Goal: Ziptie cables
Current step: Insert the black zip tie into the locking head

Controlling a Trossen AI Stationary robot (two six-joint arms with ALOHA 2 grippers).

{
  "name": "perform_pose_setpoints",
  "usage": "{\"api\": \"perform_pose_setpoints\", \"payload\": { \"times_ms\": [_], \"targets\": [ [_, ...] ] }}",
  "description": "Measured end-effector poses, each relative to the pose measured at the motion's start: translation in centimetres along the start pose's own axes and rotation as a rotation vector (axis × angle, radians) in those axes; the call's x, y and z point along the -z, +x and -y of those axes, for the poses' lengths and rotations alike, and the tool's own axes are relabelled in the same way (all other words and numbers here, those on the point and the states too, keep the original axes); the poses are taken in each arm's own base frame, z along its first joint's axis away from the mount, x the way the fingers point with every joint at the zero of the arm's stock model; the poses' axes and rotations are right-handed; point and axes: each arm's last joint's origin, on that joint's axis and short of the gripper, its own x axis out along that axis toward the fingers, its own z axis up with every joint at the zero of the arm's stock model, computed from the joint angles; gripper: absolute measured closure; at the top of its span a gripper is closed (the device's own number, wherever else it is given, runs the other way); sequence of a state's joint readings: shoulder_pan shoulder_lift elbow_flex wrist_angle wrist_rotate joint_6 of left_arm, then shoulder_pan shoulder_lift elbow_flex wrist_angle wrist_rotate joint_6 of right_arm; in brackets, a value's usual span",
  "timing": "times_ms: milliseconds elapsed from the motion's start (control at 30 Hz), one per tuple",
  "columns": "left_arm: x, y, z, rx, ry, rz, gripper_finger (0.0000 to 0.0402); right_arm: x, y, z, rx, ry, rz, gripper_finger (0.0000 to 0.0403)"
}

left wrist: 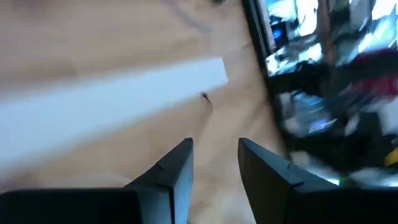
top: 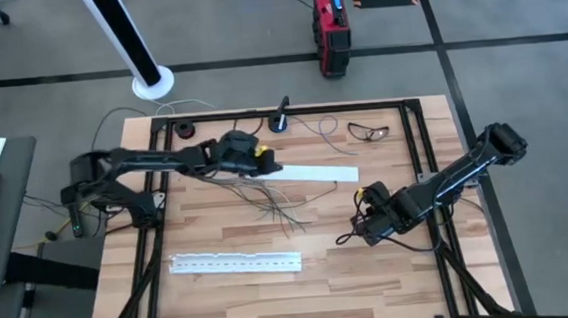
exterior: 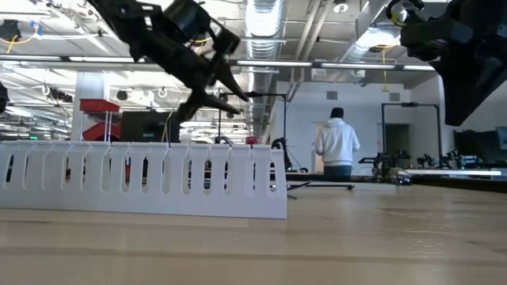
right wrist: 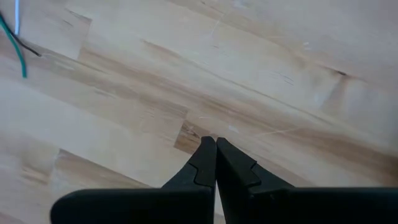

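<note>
The left hand [left wrist: 214,162] hangs with its two dark fingers [left wrist: 177,168] parted by a narrow gap and nothing between them, poised above the wooden surface [top: 372,273] at the near end of a plain white strip [top: 310,173] that lies flat and angled across the boards. Just beside that hand, towards the middle of the surface, the cables [top: 272,205] sprawl in a loose, straggly bunch of thin grey and dark wires, untouched. The right hand [right wrist: 216,155] sits well apart on the other side, its fingertips pressed together and empty, pointed down at bare wood. A perforated white strip [top: 235,264] lies along the front, and safety glasses [top: 366,130] rest near the back edge.
</note>
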State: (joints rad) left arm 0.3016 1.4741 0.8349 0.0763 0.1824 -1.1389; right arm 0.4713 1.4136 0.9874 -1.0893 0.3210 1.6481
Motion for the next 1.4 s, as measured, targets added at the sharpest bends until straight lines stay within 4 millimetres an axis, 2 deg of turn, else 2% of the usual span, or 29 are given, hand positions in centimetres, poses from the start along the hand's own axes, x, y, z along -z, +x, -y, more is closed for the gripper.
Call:
{"api": "perform_pose_setpoints", "payload": {
  "times_ms": [133, 200, 267, 400, 467, 600, 700, 767, 833, 967, 1033, 1133, 1200, 1267, 1400],
  "targets": [
    [0.9, 2.0, -0.6, 0.036, -0.234, -0.175, 0.0283, 0.0, 0.0, 0.0, 0.0, -0.004, 0.0, 0.0396],
    [1.7, 2.6, -0.4, 0.055, -0.276, -0.227, 0.0283, 0.0, 0.0, 0.0, 0.002, -0.005, 0.001, 0.0396],
    [2.4, 2.9, 0.2, 0.079, -0.21, -0.263, 0.0283, 0.0, 0.0, 0.0, 0.001, -0.008, 0.001, 0.0396],
    [3.9, 3.3, 1.2, 0.066, 0.045, -0.374, 0.0283, 0.3, -0.1, 0.0, -0.007, -0.05, 0.018, 0.0396],
    [4.6, 3.3, 2.2, 0.136, 0.325, -0.391, 0.0283, 0.5, -0.2, 0.0, -0.014, -0.097, 0.018, 0.0396],
    [6.9, 2.8, 4.1, 0.335, 1.208, -0.352, 0.0283, 0.9, -0.3, 0.0, -0.018, -0.236, 0.019, 0.0396],
    [8.5, 2.9, 5.1, 0.416, 1.653, -0.287, 0.0283, 1.2, -0.4, 0.1, -0.02, -0.305, 0.019, 0.0396],
    [8.9, 2.8, 5.5, 0.43, 1.807, -0.273, 0.0283, 1.5, -0.5, 0.1, -0.026, -0.325, 0.018, 0.0396],
    [9.1, 2.8, 4.9, 0.374, 1.863, -0.325, 0.0283, 1.7, -0.6, 0.0, -0.039, -0.333, 0.017, 0.0396],
    [8.8, 3.2, 3.2, 0.071, 2.012, -0.384, 0.0283, 2.2, -0.8, -0.2, -0.07, -0.342, 0.015, 0.0396],
    [8.4, 3.2, 3.2, -0.057, 2.096, -0.335, 0.0283, 2.2, -0.8, -0.3, -0.078, -0.332, 0.015, 0.0396],
    [7.9, 3.3, 3.6, -0.122, 2.093, -0.28, 0.0283, 2.2, -0.8, -0.3, -0.079, -0.302, 0.014, 0.0396],
    [7.6, 3.2, 4.2, -0.179, 1.991, -0.229, 0.0283, 2.2, -0.8, -0.3, -0.082, -0.276, 0.013, 0.0396],
    [7.0, 3.0, 5.4, -0.274, 1.65, -0.101, 0.0283, 2.2, -0.8, -0.3, -0.085, -0.252, 0.012, 0.0396],
    [4.9, 2.4, 6.9, -0.315, 0.652, 0.091, 0.0283, 2.3, -0.8, -0.5, -0.107, -0.216, 0.009, 0.0396]
  ]
}}
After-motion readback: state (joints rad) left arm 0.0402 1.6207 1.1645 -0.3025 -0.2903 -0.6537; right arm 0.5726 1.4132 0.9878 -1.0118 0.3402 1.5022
